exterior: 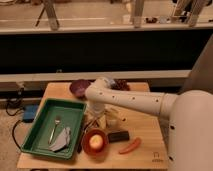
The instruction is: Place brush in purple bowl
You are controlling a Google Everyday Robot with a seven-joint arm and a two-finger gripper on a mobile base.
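The purple bowl [79, 88] sat at the far edge of the wooden worktop [145, 125], well beyond the tool [98, 121] and a little to its left as the camera looked on, just past the far rim of the green tray [75, 107]. A slim dark thing, perhaps the brush [84, 135], lay on the worktop just under the tool, between the tray and the orange-red bowl [95, 142]; the view was too poor to be sure of it.

The tool hung low over the worktop at the end of the white arm [130, 101], pointing down just beside the tray's right rim. Its jaws stood wide apart and had hold of nothing.

Just nearer the camera than the tool, the orange-red bowl held a pale yellow round thing [96, 142]. To the tool's right lay a small black block [118, 136], and beyond that an orange carrot-like piece [129, 146]. To its left, inside the tray, lay a fork [55, 127] and a crumpled grey cloth [61, 141]. A dark red item [121, 84] sat at the far edge, behind the arm.
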